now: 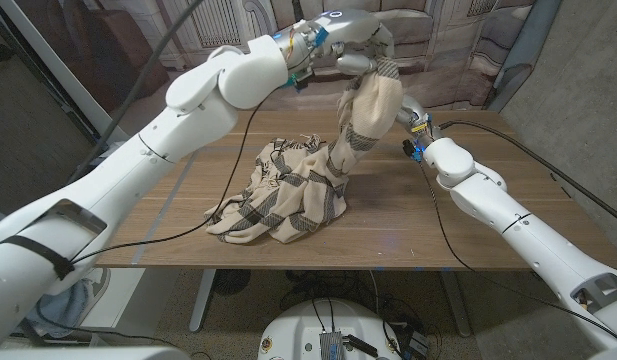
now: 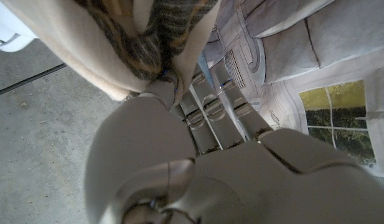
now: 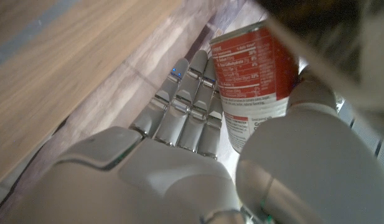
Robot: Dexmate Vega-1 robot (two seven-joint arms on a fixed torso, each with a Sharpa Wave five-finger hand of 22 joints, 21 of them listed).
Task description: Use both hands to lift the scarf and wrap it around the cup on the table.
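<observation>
The beige scarf [image 1: 288, 190] with dark stripes lies heaped mid-table, and one end rises to my left hand [image 1: 360, 55], which grips it high above the table's far side. That raised end hangs in front of the cup. In the right wrist view the cup [image 3: 257, 74] is a red and white labelled can, held between the fingers and thumb of my right hand [image 3: 179, 162], with scarf cloth [image 3: 341, 37] next to it. My right hand [image 1: 408, 118] sits just behind the hanging cloth. In the left wrist view, scarf [image 2: 135, 37] is caught at my left hand's [image 2: 179, 162] fingers.
The wooden table [image 1: 468, 230] has bare room on its right half and along the front edge. Black cables [image 1: 435, 200] trail over the table from both wrists. A printed backdrop [image 1: 458, 40] hangs behind the far edge.
</observation>
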